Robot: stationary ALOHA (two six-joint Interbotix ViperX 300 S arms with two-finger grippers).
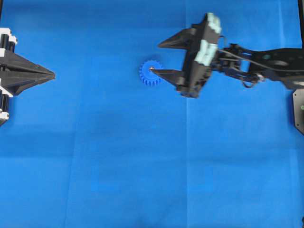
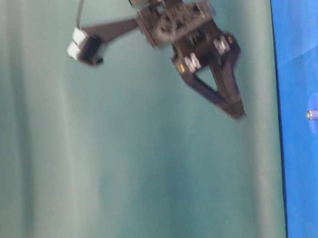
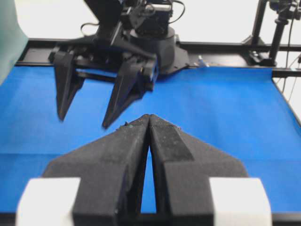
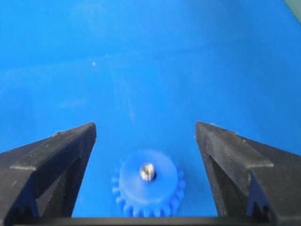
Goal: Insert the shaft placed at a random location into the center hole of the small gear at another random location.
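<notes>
Standing in small gear (image 4: 148,183), shaft (image 4: 147,172) between spread right fingers (image 4: 61,155).

No lettering, labels, brand marks, numbers or signs can be read in any of the four views; the surfaces in sight carry no legible print.

Creased blue mat (image 1: 142,166); green backdrop curtain (image 2: 98,184)
</notes>
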